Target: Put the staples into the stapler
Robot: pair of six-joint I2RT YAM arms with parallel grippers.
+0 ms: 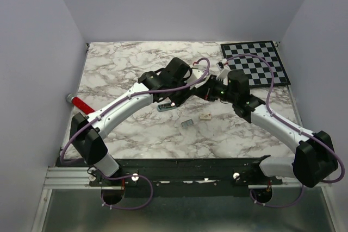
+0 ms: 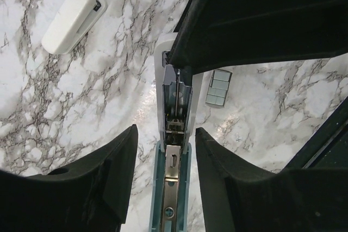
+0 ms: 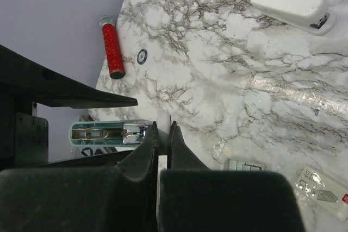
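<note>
Above the white marble table (image 1: 125, 63), the left pincer (image 2: 166, 130) stands half open astride the open teal-and-white stapler (image 2: 173, 188), with gaps showing on either side. The right pincer (image 3: 163, 129) is pinched tight on the stapler's white lid. A white oblong block (image 2: 73, 19) lies ahead-left of the left pincer. The staples (image 2: 218, 87), a flat grey metal strip, lie just ahead of its right finger, on the table below the stapler.

Stapler (image 1: 166, 107) held above marble table (image 1: 125, 63), grey staples (image 1: 187, 124) and small white box (image 1: 205, 116) nearby.
</note>
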